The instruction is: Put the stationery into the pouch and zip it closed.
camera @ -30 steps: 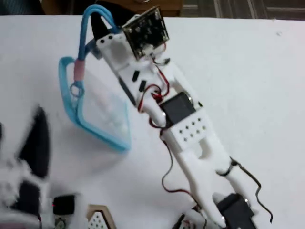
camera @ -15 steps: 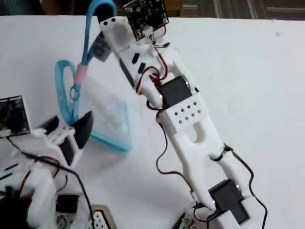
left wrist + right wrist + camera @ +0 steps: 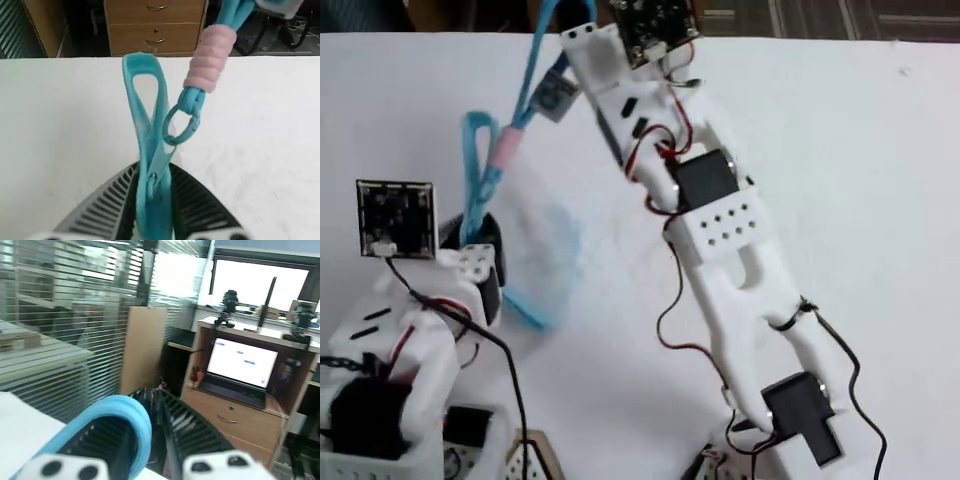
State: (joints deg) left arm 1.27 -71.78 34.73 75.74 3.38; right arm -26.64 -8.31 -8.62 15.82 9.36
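We found the pouch (image 3: 542, 235) stretched on a line from lower left to upper centre of the high view: the left gripper (image 3: 153, 170) clamped its zipper edge (image 3: 145, 125), the right gripper (image 3: 154, 405) closed on the blue strap (image 3: 533, 75), farther up-frame along that axis.

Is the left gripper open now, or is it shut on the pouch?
Shut on the pouch. In the left wrist view, the left gripper has both fingers pressed against the pouch's blue zipper edge.
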